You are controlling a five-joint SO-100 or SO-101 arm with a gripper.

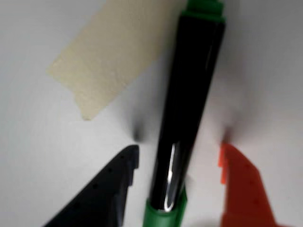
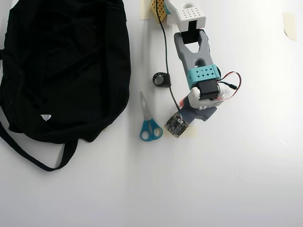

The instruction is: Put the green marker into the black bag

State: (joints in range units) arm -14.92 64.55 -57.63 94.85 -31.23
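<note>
**Item: grasp of the green marker, fingers straddling the barrel**

- **Green marker**: slim glossy black barrel with bright green ends, lying flat on the white surface. In the wrist view it runs from bottom centre to the top edge. In the overhead view it is hidden beneath the arm.
- **Gripper**: one dark blue finger to the left of the barrel, one orange finger to the right, in the wrist view. Jaws stand apart with a gap on each side; nothing held. The tips look low, near the surface.
- **Black bag**: large soft black fabric bag with a strap and small white tag, at the left of the overhead view, well apart from the arm.
- **Also present:** strip of beige tape beside the marker; blue-handled scissors between bag and arm.

**Handling note:** the barrel sits nearer the blue finger, so closing may nudge it sideways. Judged best: close slowly and squarely across the barrel, confirm a firm pinch on the slick plastic, then lift straight up and clear the scissors on the way to the bag.
</note>
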